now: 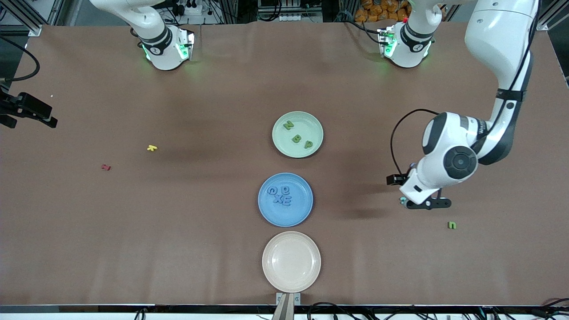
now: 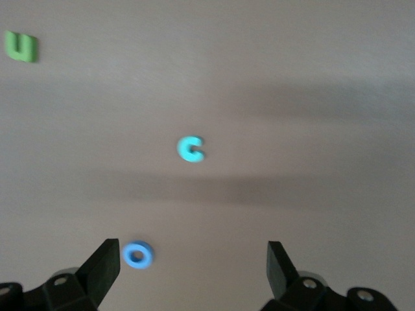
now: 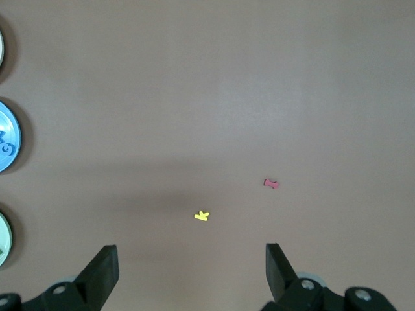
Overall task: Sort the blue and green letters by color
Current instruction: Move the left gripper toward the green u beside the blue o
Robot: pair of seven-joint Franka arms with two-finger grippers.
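Sorting looks mostly done. Three little green foam letters (image 1: 296, 138) lie in the pale green round plate (image 1: 311, 121), which sits farthest from the front camera of the three plates. Four little blue foam letters (image 1: 280, 195) lie in the blue round plate (image 1: 266, 211), just nearer to the camera. The cream round plate (image 1: 291, 261), nearest of all, has nothing in it.

Some letters are not sorted yet. A small green foam letter U (image 1: 452, 225) lies on the brown surface (image 1: 178, 222) toward the left arm's end. The left wrist view shows it too, plus a tiny teal foam letter C (image 2: 190, 149) and a tiny blue foam ring letter O (image 2: 138, 254), all apart from each other. I think these three are what is left.

A tiny yellow foam letter (image 1: 152, 148) and a tiny red foam letter (image 1: 106, 167) lie toward the right arm's end. They are not part of this job.

Bent low, the left gripper (image 1: 422, 203) hangs over the surface near the green U, pointing down, jaws wide apart and holding nothing. The right gripper (image 3: 191, 272) shows at the left edge of the front view, high over the yellow and red letters, jaws spread wide and empty. That arm seems to be waiting.
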